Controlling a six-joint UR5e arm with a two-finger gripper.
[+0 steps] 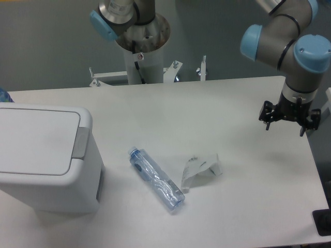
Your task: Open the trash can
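Observation:
The trash can (44,155) is a large white boxy bin at the left of the table, its flat lid down and a grey push tab (80,143) on its right edge. My gripper (285,125) hangs at the far right of the table, well away from the bin, pointing down above the surface. Its black fingers (269,123) are spread apart with nothing between them.
A clear plastic bottle (156,179) lies on its side in the middle of the white table (207,103), with a crumpled white wrapper (200,169) just to its right. The arm's base column (142,51) stands behind the table's far edge. A dark object (322,222) sits at the lower right corner.

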